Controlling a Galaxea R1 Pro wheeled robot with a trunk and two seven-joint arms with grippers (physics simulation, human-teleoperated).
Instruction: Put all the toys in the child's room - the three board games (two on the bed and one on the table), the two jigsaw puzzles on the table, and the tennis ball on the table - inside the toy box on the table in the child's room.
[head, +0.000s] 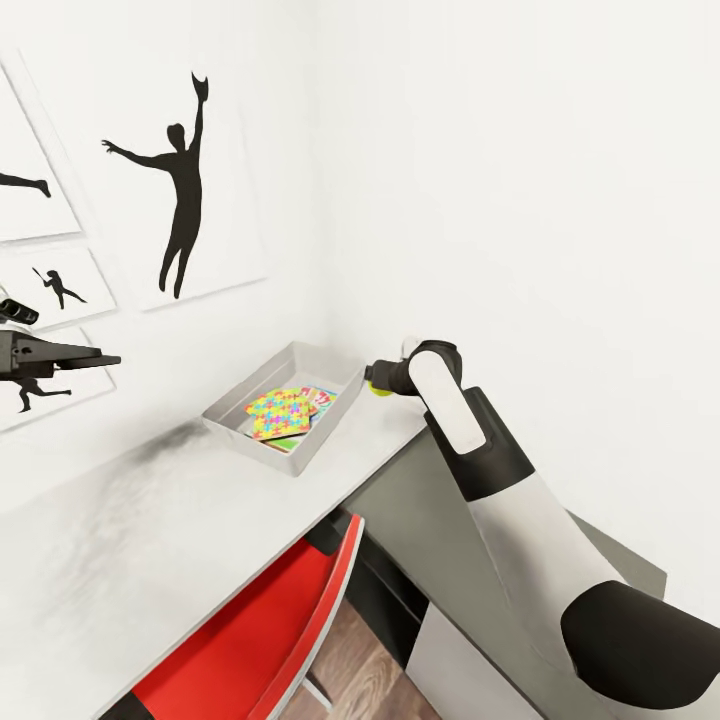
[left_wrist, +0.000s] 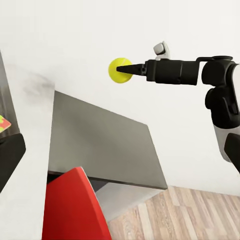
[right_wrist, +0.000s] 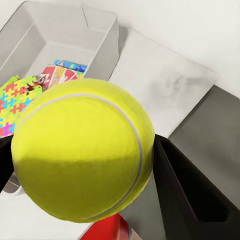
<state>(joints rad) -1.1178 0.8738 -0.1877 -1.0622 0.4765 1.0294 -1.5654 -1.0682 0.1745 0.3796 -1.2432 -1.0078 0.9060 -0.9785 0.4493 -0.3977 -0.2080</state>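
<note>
Nearest in the head view, the right arm rises from the lower right corner, its dark elbow low and its white forearm slanting up and leftward to a bent wrist. Beside it, lower down, a red chair (head: 262, 620) is tucked under the white table (head: 150, 520). At the end of the arm the right gripper (head: 381, 379) points left, level with the table's far edge, its fingers clamped on the tennis ball (head: 383, 388). In the right wrist view the ball (right_wrist: 82, 150) sits between the two dark fingers (right_wrist: 187, 190), which press against its sides. The left wrist view shows the same gripper (left_wrist: 124, 69) stretched out horizontally, holding the ball (left_wrist: 119, 70) in the air above the grey side unit (left_wrist: 100, 150).

Farther along the table, near the wall, the grey toy box (head: 290, 410) stands just beside the held ball, with colourful jigsaw puzzles (head: 278, 413) lying inside it.

At the left edge, the left gripper (head: 100, 359) hangs raised in front of the wall pictures; whether it is open I cannot tell.
</note>
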